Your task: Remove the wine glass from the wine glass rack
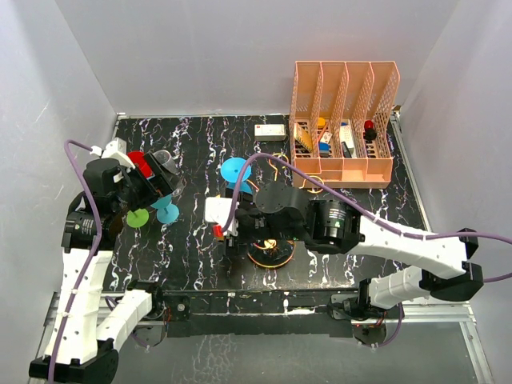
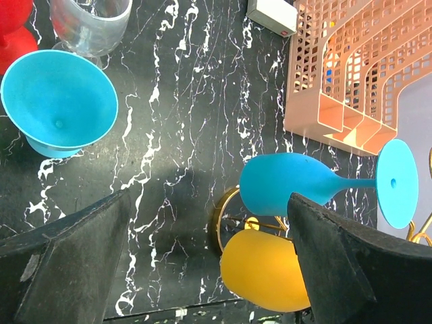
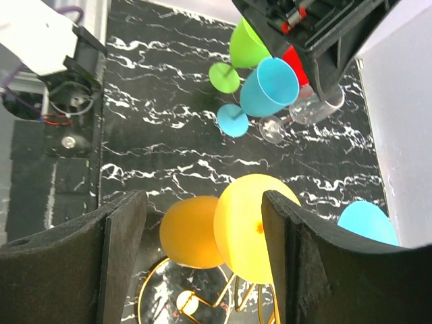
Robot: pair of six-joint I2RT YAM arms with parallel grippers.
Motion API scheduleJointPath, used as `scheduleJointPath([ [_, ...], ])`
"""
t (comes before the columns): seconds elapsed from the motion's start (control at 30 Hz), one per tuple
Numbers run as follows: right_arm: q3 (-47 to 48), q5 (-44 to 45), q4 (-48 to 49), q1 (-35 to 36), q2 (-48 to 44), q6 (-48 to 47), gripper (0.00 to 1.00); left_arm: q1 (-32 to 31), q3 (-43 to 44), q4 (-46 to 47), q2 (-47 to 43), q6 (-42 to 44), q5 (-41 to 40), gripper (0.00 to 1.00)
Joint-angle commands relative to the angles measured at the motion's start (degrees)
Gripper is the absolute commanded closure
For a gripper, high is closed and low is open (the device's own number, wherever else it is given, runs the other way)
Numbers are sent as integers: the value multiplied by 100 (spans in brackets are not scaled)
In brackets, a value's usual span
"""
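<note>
"Why is the right gripper (image 3: 204, 197) poised over the rack (image 1: 270, 258), near-middle of the table (image 1: 200, 264)?"

"It's after the yellow glass (image 3: 256, 229), which hangs there foot-up. Its fingers stand partly open on either side of the foot. Whether they pinch it, I can't tell."

"And the left gripper (image 2: 209, 199)?"

"Wide open and empty, off left by the standing glasses (image 3: 268, 88). Out of the way, I'd guess."

Bare table (image 2: 175, 135) lies open between the standing glasses (image 3: 270, 88) at left and the rack (image 3: 187, 305), where a hanging yellow glass (image 3: 253, 226) and blue glass (image 2: 290, 182) crowd the arms, an organizer (image 1: 344, 120) near behind.
</note>
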Motion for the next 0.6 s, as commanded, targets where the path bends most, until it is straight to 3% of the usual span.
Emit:
scheduleJointPath([
  [0.0,182,578,16,28,72,-112,27,-18,-7,116,-118,42,-47,3],
  [0.33,251,893,-282,28,390,-254,29,-20,75,104,-151,283,-141,3],
  [0.57,192,1045,-286,28,412,-342,37,-20,11,99,-214,413,-174,3],
])
